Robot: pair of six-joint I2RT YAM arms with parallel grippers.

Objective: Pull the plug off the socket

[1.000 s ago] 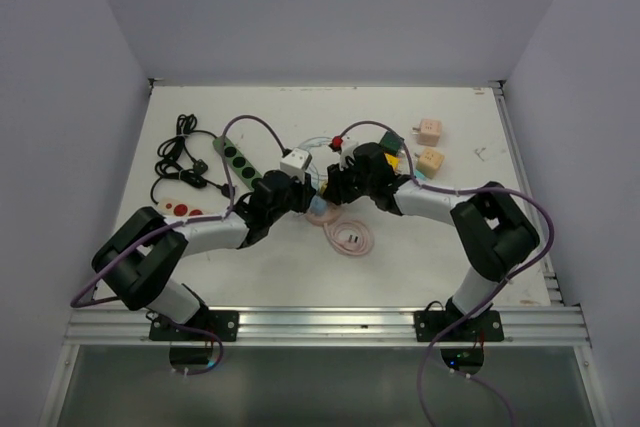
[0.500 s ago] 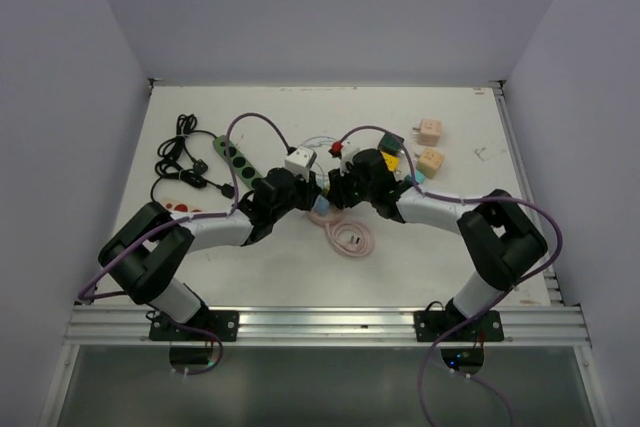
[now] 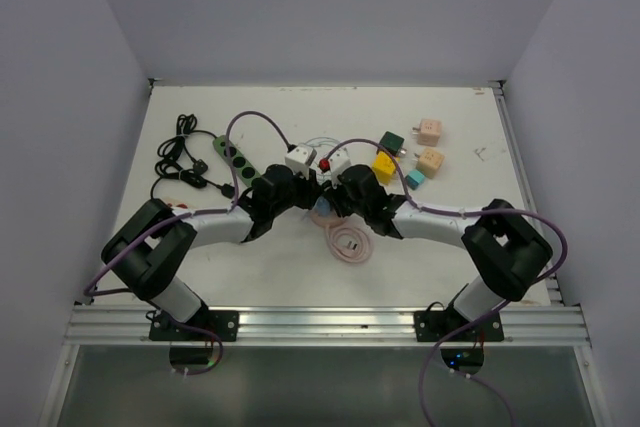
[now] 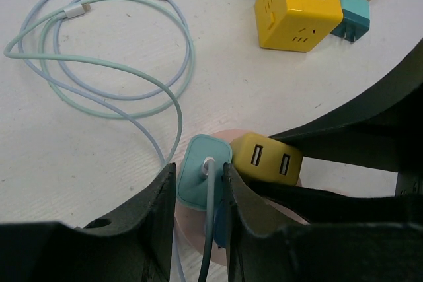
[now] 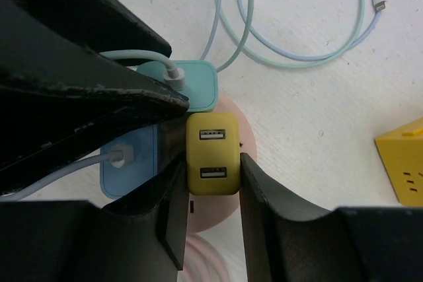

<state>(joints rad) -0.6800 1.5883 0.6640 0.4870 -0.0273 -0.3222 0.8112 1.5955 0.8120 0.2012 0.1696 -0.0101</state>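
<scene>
Since the earlier frame, the right gripper has turned nearly in place, uncovering the yellow cube [image 3: 383,164] toward the far right corner. The left wrist has edged slightly toward the tabletop's middle.

1. The right end effector [image 5: 211,166] is pressed together on the yellow plug [image 5: 211,153], with one finger on each long side. The plug's two ports face the wrist camera.
2. The left end effector [image 4: 199,171] pinches the teal plug [image 4: 192,183], whose cable runs back between the fingers.
3. Both plugs sit on the pink socket [image 5: 232,120], touching at one corner. The socket lies near the middle of the tabletop, about midway between the two arm bases.
4. A light blue plug [image 5: 129,163] occupies the same socket, beside the yellow one (largely under the left arm's finger).
5. Loose cables [image 4: 99,64] loop toward the far edge, clear of both grips.

Governing relation: the yellow plug lies directly between the right fingers, with its long axis parallel to them. No further approach appears necessary. Extraction probably runs straight up off the tabletop. Neither arm is nearer, since each already holds a plug. Which grip pulls and which braces cannot be determined.
</scene>
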